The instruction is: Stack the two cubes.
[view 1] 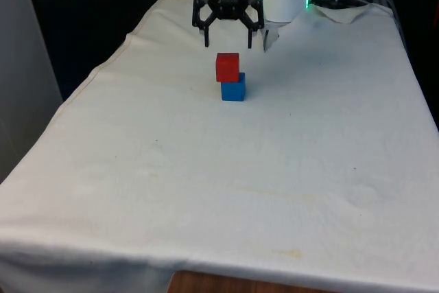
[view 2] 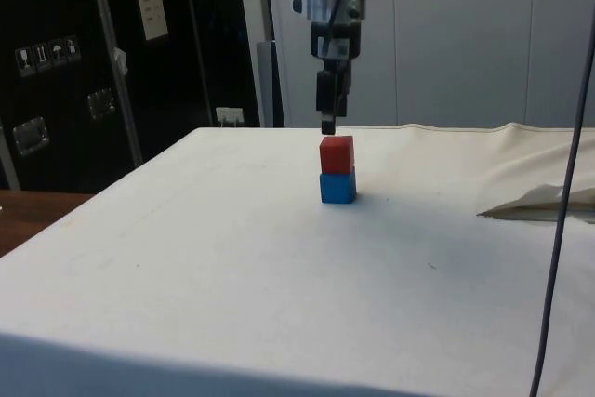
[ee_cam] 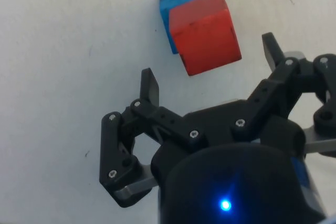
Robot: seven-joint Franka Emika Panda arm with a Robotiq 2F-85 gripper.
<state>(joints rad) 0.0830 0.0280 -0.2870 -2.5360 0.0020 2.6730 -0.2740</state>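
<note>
1. Foreground: the white cloth [view 1: 219,197] covers the table and takes up the lower half of the front view; a strip of wooden table edge [view 1: 226,285] shows at the bottom margin.
2. Middle ground, just above the centre of the front view: the blue cube [view 1: 233,89] rests on the cloth, and the red cube [view 1: 227,66] sits on top of it, touching. The red cube is offset slightly toward the front view's left and, as the wrist view suggests, turned a little relative to the blue one, so the faces are not flush.
3. Behind and above the stack, at upper centre of the front view: the gripper [view 1: 228,38] hangs with its fingers spread apart and nothing between them. In the side view it stands above the red cube, clear of it.
4. Status (judgement): the stack appears complete and the cube released.
5. Risk (judgement): the overhang leaves the red cube less support on one side. A fingertip brushing it, should the arm drop or swing sideways, could tip it off; a straight upward retreat would avoid this.
</note>
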